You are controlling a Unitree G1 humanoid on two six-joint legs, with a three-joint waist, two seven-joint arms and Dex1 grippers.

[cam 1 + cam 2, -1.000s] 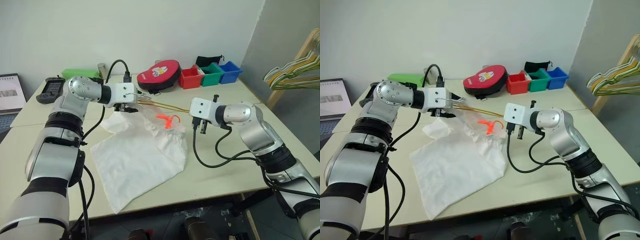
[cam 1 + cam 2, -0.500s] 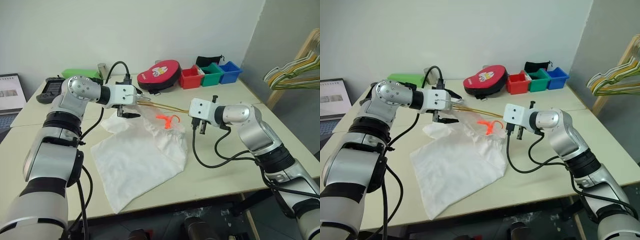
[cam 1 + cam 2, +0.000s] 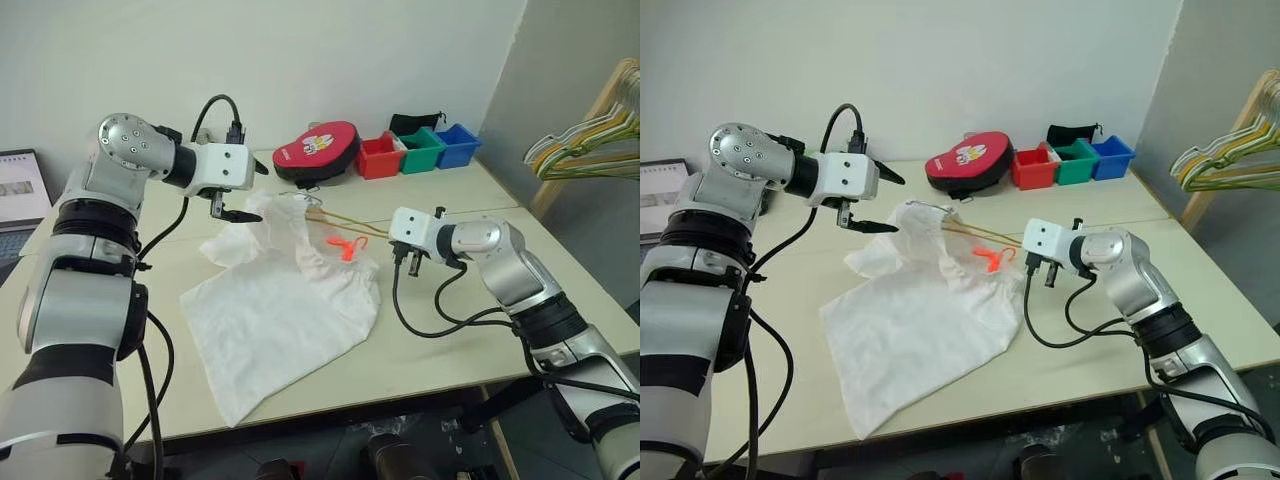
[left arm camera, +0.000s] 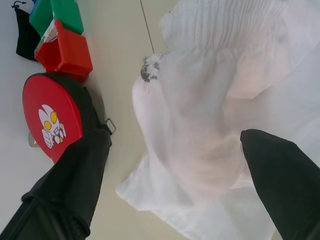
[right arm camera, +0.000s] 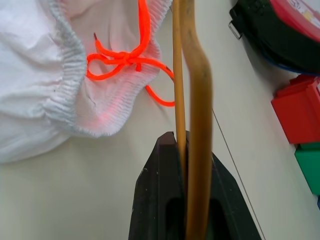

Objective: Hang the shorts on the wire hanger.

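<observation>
- Your left gripper (image 3: 868,199), the two black fingers on the white wrist block, hangs above the table with its fingers spread wide and nothing between them. It sits just beside the raised top edge of the shorts, apart from the cloth.
- Your right gripper (image 5: 186,150) has its two black fingers pressed together on the thin yellow-gold wire hanger (image 5: 192,85); in the right wrist view you see the wire running straight out from between the fingertips.
- You'll find the large white thin-fabric shorts (image 3: 285,300) lying wrinkled on the pale tabletop (image 3: 440,330) between your two arms, one wide leg spread flat toward the near edge. The waistband end is lifted into a hump, with the far end of the hanger reaching into it.
- The shorts' bright orange drawstring (image 3: 345,244) lies knotted on the elastic waistband, just beside the wire.
- Past the shorts, near the wall, you have a round red zip case with a cartoon face (image 3: 318,150), then a row of small plastic bins: red (image 3: 382,156), green (image 3: 424,149) and blue (image 3: 458,143).
- At your right, off the table, a bunch of thicker pale green, yellow and white hangers (image 3: 585,140) hangs from a wooden rack.
- A laptop (image 3: 22,190) sits at the far left edge.
</observation>
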